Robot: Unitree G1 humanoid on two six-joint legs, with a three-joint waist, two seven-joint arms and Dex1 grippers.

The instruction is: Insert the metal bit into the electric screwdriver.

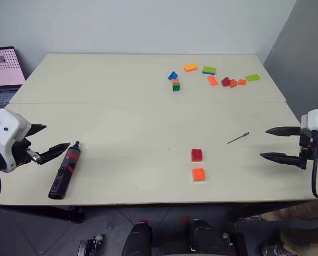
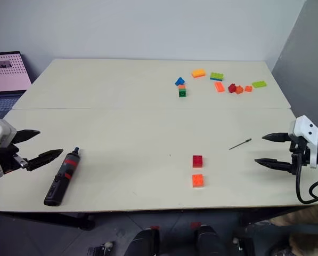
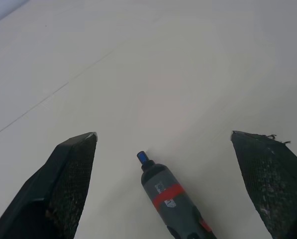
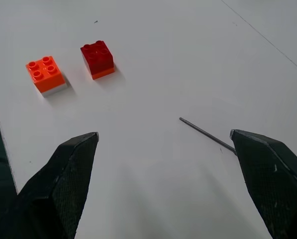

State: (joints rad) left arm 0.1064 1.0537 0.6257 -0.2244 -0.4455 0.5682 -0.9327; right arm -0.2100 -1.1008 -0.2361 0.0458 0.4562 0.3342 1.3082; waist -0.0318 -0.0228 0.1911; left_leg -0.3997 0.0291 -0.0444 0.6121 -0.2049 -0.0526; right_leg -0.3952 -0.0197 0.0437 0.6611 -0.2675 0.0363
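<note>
The electric screwdriver (image 1: 64,170) lies flat near the table's front left edge, black with a red band, its narrow tip pointing away from me; the left wrist view shows it (image 3: 174,199) between the fingers. My left gripper (image 1: 51,140) hovers open just left of its tip, holding nothing. The metal bit (image 1: 237,138), a thin dark rod, lies on the table at the right; its (image 4: 206,135) near end runs toward one finger in the right wrist view. My right gripper (image 1: 271,143) stands open to the right of the bit, apart from it.
A red brick (image 1: 197,155) and an orange brick (image 1: 198,174) sit at the front middle. Several coloured bricks (image 1: 212,78) are scattered at the far right. A laptop (image 1: 4,72) stands beyond the table's left edge. A seam (image 1: 148,102) crosses the tabletop.
</note>
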